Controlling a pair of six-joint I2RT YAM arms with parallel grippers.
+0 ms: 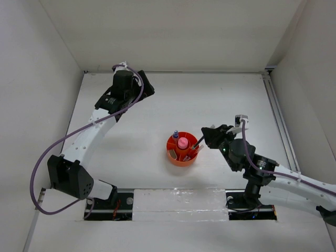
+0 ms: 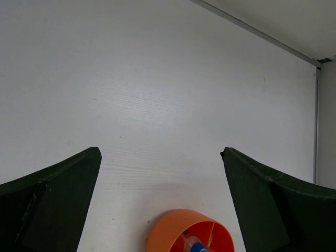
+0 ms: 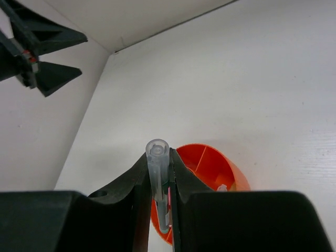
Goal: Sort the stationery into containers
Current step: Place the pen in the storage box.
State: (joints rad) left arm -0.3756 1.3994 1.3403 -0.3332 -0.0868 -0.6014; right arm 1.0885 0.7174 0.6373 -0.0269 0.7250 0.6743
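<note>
The round orange organiser tray (image 1: 173, 144) stands mid-table. In it are a pink tube (image 1: 182, 143) in the central cup, a clear bottle with a blue cap (image 1: 175, 135), red pens (image 1: 192, 153) and a tan eraser block (image 1: 172, 154). My right gripper (image 1: 206, 137) is shut on a dark pen with a clear cap (image 3: 157, 151), its lower end over the tray's right side (image 3: 210, 163). My left gripper (image 1: 148, 89) is open and empty, far back left of the tray. Its wrist view shows the tray (image 2: 170, 231) and the bottle (image 2: 197, 247) low between the fingers.
White walls enclose the table on the left, back and right. A metal rail (image 1: 278, 121) runs along the right edge. The arm bases and a taped strip (image 1: 178, 202) line the near edge.
</note>
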